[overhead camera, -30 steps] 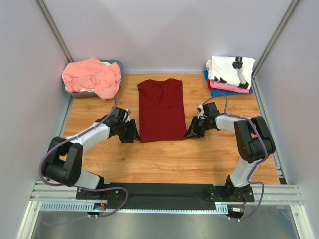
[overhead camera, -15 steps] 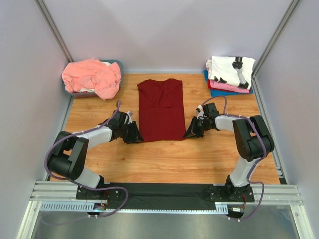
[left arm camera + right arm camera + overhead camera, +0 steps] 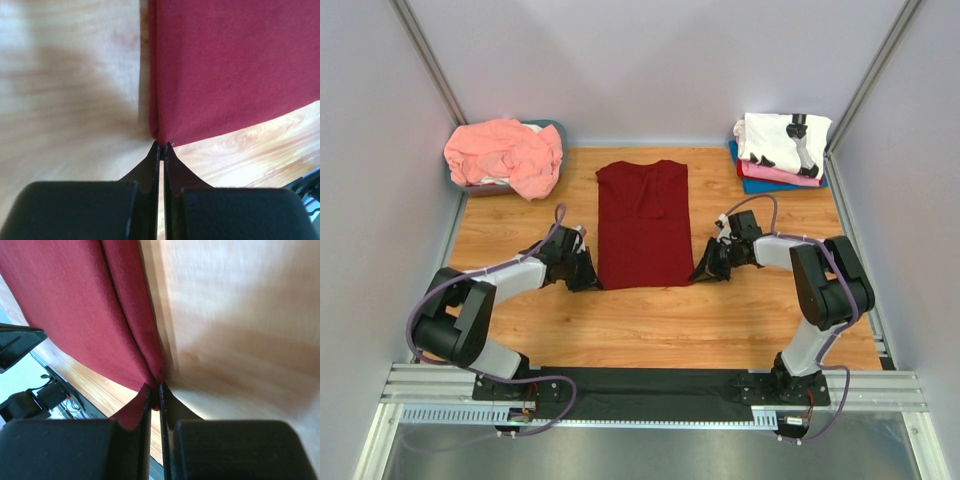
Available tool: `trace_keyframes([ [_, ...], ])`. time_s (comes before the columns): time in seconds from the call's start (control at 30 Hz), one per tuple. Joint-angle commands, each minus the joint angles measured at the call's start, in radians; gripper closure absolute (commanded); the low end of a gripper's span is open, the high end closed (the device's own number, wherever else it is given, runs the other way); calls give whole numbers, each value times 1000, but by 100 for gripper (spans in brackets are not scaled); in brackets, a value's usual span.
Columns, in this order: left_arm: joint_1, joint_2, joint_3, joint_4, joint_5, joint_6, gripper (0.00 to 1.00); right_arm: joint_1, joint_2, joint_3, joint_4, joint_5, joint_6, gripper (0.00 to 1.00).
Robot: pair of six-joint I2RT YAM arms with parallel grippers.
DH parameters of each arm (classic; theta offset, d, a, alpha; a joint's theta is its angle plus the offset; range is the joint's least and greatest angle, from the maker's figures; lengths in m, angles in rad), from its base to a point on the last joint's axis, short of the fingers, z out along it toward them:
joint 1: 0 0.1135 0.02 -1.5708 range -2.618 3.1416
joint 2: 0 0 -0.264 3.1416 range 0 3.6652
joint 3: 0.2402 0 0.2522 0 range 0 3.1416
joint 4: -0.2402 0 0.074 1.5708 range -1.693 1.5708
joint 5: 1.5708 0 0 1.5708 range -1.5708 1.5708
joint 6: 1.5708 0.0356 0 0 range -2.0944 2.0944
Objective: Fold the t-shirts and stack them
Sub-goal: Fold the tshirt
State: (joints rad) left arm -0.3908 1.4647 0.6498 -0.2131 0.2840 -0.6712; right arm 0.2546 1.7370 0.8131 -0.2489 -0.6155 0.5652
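dark red t-shirt (image 3: pixel 642 225) lies flat mid-worktop (image 3: pixel 660 320), already narrowed to a long strip, collar end far, hem near the arms
left tool (image 3: pixel 585 274) pressed together on the near-left hem corner; wrist view shows the cloth drawn to a point right at the tips, so a thin bite
right tool (image 3: pixel 708 268) pinching the near-right corner, layered edge clearly between its fingers
handling, my read: light limp knit, no stiffness, will sag between the two grips and the layers can slide apart. Hem corners are the right hold, all layers together, hem taut while it goes over toward the collar. Left bite looks shallow, might slip
folded stack (image 3: pixel 782 148) far right, white printed one on top; salmon-pink t-shirt (image 3: pixel 505 155) crumpled over the bin (image 3: pixel 558 128) far left, not yet folded
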Motion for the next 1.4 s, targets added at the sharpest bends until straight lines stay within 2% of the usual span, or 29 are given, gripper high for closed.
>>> trace_keyframes([
  [0.0,-39,-131,30,-129,-89,10,100,8,-97,-78,-20,42,12,100],
  [0.17,-134,-292,-9,-255,-143,-40,100,66,-296,-209,-9,42,116,100],
  [0.3,-224,-478,-9,-395,-177,-131,100,153,-552,-275,-122,138,206,100],
  [0.4,-235,-581,39,-494,-200,-157,100,176,-712,-255,-218,207,251,99],
  [0.53,-235,-601,151,-585,-252,-133,100,176,-792,-142,-346,330,246,100],
  [0.7,-237,-503,272,-614,-282,-90,100,175,-717,-3,-424,385,203,100],
  [1.0,-212,-336,436,-602,-309,-16,100,170,-554,144,-423,422,157,100],
  [1.13,-137,-267,481,-582,-243,8,100,137,-452,228,-411,412,130,100],
  [1.27,-45,-108,559,-546,-180,47,100,86,-292,378,-415,373,82,100],
  [1.33,3,24,657,-539,-149,79,100,63,-173,486,-411,364,59,100],
  [1.37,16,81,757,-561,-148,93,100,52,-125,536,-420,362,55,100],
])
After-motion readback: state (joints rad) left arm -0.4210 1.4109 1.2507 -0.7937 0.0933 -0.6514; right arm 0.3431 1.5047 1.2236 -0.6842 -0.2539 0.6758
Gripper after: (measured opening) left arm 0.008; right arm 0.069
